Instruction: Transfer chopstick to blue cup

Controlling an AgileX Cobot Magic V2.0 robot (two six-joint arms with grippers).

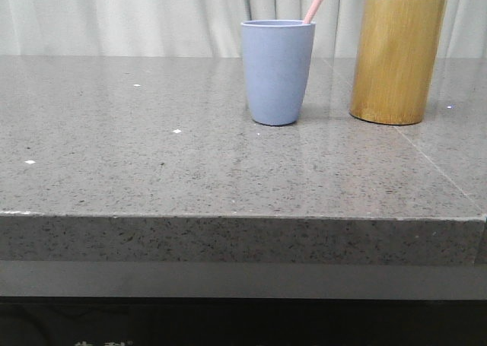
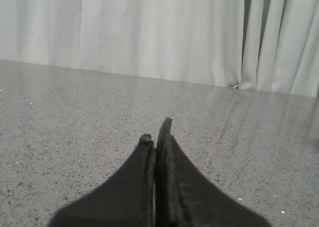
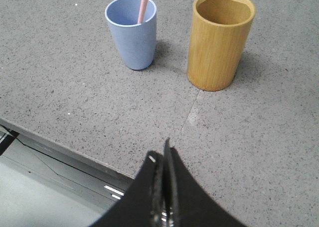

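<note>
The blue cup [image 1: 278, 72] stands upright on the grey stone table, and a pale pink chopstick [image 1: 319, 1] leans out of it to the right. Both also show in the right wrist view: the cup [image 3: 132, 35] with the chopstick [image 3: 144, 2] inside. My right gripper [image 3: 162, 154] is shut and empty, above the table's front edge, well short of the cup. My left gripper [image 2: 157, 132] is shut and empty over bare table; no cup shows in its view. Neither gripper appears in the front view.
A taller yellow-brown bamboo holder [image 1: 397, 60] stands right of the blue cup, its inside [image 3: 223, 10] showing nothing. The table's front edge [image 1: 243, 217] runs across the front view, white curtains hang behind, and a tile seam [image 3: 192, 110] crosses the top.
</note>
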